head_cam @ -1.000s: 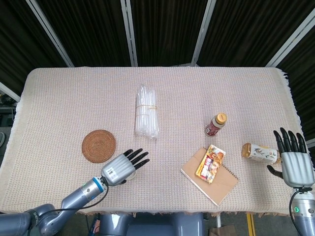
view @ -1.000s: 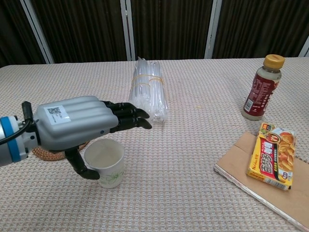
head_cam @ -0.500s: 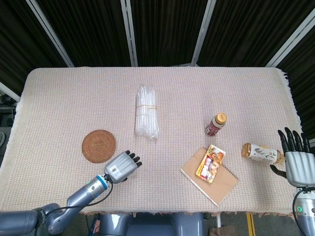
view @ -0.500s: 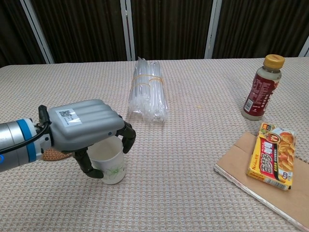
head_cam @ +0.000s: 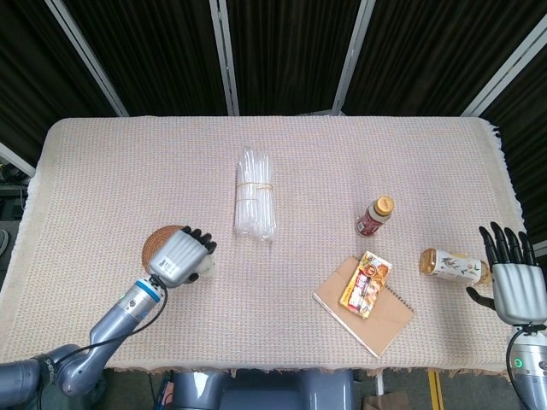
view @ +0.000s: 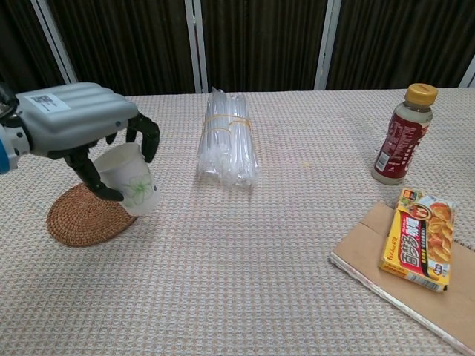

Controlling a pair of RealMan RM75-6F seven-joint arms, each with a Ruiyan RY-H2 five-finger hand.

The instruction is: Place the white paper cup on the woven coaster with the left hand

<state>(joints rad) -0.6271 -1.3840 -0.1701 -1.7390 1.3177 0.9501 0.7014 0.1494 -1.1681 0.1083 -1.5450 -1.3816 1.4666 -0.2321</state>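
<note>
While the left hand [view: 78, 122] grips the white paper cup [view: 132, 178] with fingers curled around it, the cup hangs tilted under the palm, just above the woven coaster [view: 85, 216].

The right hand [head_cam: 515, 287] has its fingers spread.

Woven coaster [head_cam: 159, 243] half under the left robot hand [head_cam: 179, 257].

The left hand [view: 74, 126] holds the white paper cup [view: 132, 178] tilted above the right edge of the woven coaster [view: 83, 219]. Right of them lies the straw bundle [view: 227, 141]; farther right, a bottle [view: 401, 133] stands behind a box [view: 416, 239] resting on a notebook [view: 386, 273].
</note>
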